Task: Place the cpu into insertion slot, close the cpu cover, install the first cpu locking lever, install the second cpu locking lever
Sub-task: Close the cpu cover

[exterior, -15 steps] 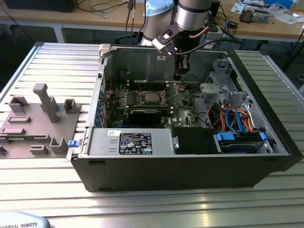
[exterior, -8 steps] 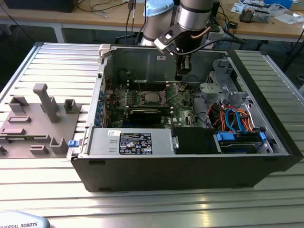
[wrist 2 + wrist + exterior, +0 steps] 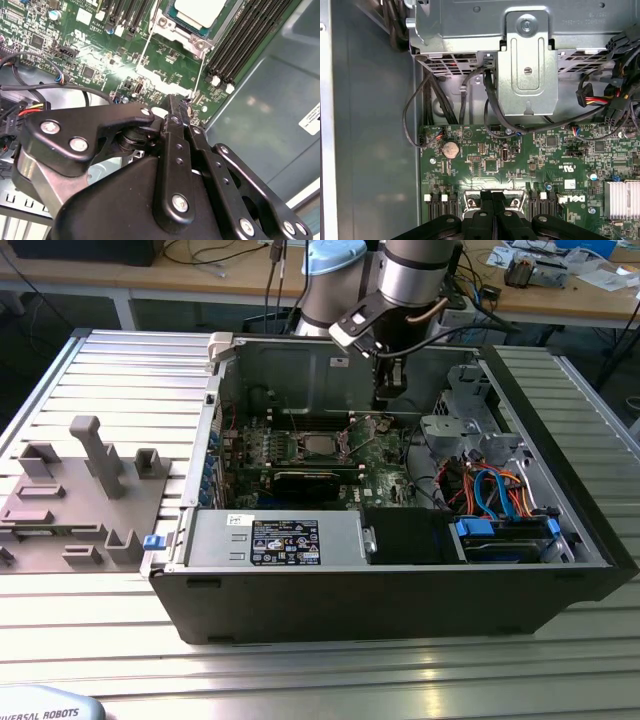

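The cpu [image 3: 320, 445] lies flat in its socket on the motherboard inside the open computer case; its grey metal top [image 3: 200, 9] also shows in the second wrist view. The silvery cpu cover [image 3: 192, 41] frames it. Two thin wire levers [image 3: 144, 52] run out from the socket toward my gripper. My gripper [image 3: 388, 392] hangs over the board to the exterior view's right of the socket. Its black fingers are shut together with nothing between them, as both wrist views show [image 3: 172, 102] [image 3: 493, 196], the tips close above the board near the socket's edge.
A metal drive cage [image 3: 527, 60] with black cables rises beyond the board. Memory slots [image 3: 240, 45] flank the socket. The power supply [image 3: 290, 540] and blue cables [image 3: 490, 490] fill the case's near side. A grey fixture [image 3: 90, 480] stands outside at the exterior view's left.
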`<state>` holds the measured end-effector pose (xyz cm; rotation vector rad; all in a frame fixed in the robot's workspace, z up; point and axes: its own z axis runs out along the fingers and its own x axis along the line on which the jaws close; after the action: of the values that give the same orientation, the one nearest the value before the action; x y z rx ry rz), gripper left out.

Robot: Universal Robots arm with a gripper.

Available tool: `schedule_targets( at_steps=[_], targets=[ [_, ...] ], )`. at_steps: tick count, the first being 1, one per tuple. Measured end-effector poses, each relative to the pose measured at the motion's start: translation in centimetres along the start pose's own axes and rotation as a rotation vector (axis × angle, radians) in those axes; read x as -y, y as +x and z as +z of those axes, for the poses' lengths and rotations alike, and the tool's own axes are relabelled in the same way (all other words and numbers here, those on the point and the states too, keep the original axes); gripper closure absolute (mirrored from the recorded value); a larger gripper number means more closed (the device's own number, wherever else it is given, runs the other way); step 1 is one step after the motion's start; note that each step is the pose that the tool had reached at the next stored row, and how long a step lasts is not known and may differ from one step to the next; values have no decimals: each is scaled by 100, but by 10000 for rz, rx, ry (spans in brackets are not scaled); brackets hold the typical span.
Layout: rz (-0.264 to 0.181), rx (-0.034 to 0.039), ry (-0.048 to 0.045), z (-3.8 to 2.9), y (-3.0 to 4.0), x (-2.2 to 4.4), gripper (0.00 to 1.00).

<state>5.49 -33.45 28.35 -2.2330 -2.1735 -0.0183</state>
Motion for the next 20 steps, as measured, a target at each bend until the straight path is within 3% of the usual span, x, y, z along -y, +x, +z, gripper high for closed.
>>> schedule_targets(
  at_steps=[14, 20],
  targets=[
    [0, 2, 3, 22, 2, -120, 89],
    [-30, 0, 12, 83, 2, -156, 89]
  ],
)
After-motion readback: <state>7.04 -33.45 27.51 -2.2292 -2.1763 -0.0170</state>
